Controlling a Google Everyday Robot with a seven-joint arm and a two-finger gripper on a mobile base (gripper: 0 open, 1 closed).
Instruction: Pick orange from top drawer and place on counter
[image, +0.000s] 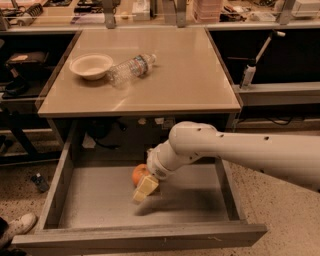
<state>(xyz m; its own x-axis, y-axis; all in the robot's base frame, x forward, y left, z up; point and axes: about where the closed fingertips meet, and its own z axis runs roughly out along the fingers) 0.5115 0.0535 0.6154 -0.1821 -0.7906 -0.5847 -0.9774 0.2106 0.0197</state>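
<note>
The orange (138, 174) lies on the grey floor of the open top drawer (95, 202), near its middle and towards the back. My gripper (144, 188) reaches down into the drawer at the end of the white arm (240, 152). Its yellowish tip sits right against the front right side of the orange and partly covers it. The tan counter (180, 75) is above the drawer.
A white bowl (91, 66) and a clear plastic bottle (131, 69) lying on its side rest on the counter's left part. Cluttered benches stand behind and to both sides. A shoe (17, 225) is on the floor at the lower left.
</note>
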